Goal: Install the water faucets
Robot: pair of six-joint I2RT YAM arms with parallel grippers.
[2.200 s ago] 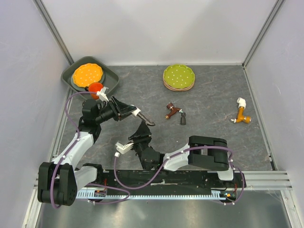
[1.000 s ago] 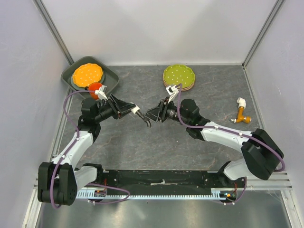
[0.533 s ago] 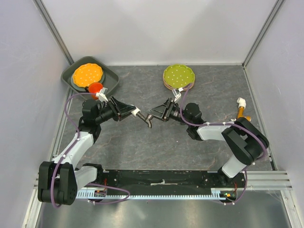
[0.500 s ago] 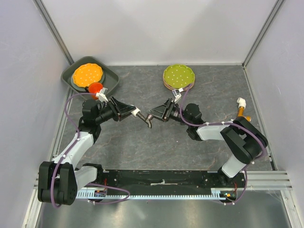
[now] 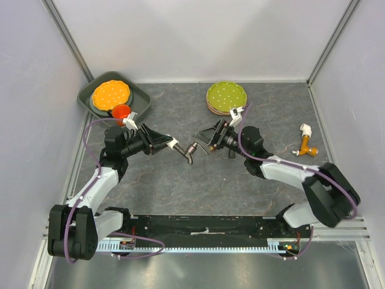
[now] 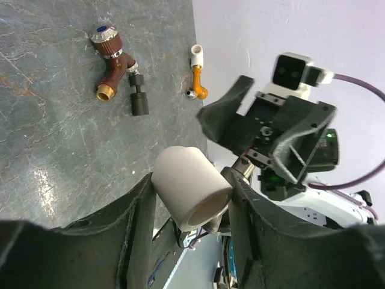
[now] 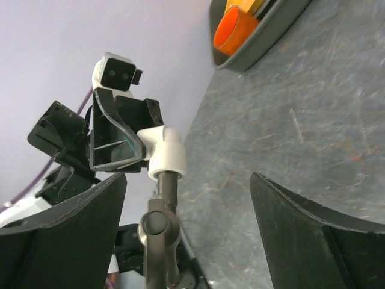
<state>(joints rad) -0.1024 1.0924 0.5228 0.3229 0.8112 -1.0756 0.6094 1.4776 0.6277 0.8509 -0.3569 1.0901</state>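
Note:
My left gripper (image 5: 172, 144) is shut on a white elbow fitting (image 5: 175, 144), held above the table. A dark grey bent tap (image 5: 191, 152) sticks out of the fitting. In the left wrist view the fitting (image 6: 189, 186) sits between the fingers. In the right wrist view the fitting (image 7: 165, 153) and grey tap (image 7: 157, 229) hang between my wide-open jaws. My right gripper (image 5: 206, 138) is open, just right of the tap, not touching it. A reddish-brown tap (image 6: 111, 60) and a black piece (image 6: 139, 99) lie on the table.
An orange tap with a white elbow (image 5: 307, 143) lies at the right. Green dotted plates (image 5: 226, 97) are stacked at the back. A dark tray (image 5: 140, 99) at the back left holds an orange plate and an orange cup (image 5: 121, 112). Walls enclose three sides.
My right gripper has let go of the grey tap and drawn back to the right, jaws open. The tap stays in the white fitting, which my left gripper still holds.

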